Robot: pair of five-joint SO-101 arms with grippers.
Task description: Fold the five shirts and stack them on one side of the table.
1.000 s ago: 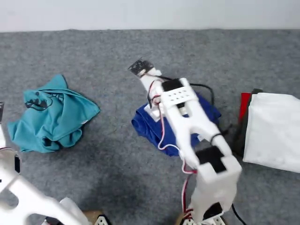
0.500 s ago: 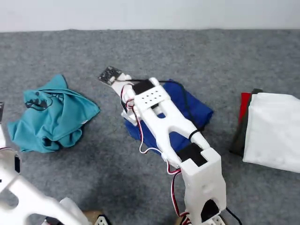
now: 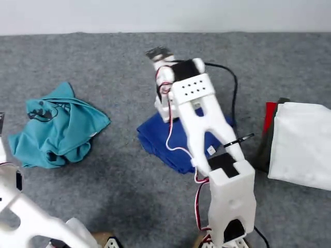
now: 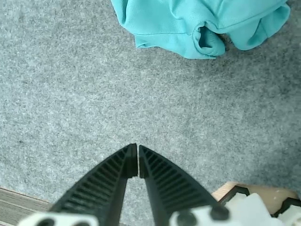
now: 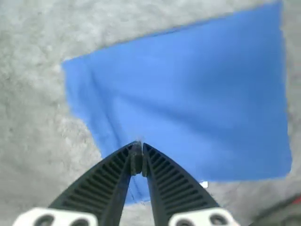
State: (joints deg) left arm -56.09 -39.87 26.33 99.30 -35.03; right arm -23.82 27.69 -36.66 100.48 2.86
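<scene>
The right end effector [image 5: 138, 162] is held closed over the blue fabric shirt [image 5: 188, 103], the left end effector [image 4: 138, 162] closed near the crumpled teal shirt [image 4: 188, 21].

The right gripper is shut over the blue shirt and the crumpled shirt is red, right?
No: the crumpled shirt is teal, not red, as the high view shows. The right gripper is shut over the blue shirt.

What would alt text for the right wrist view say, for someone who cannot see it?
A blue shirt, folded into a rough rectangle, lies flat on a grey table. The right arm's black end effector hangs over the shirt with its two ridged fingers closed together.
</scene>
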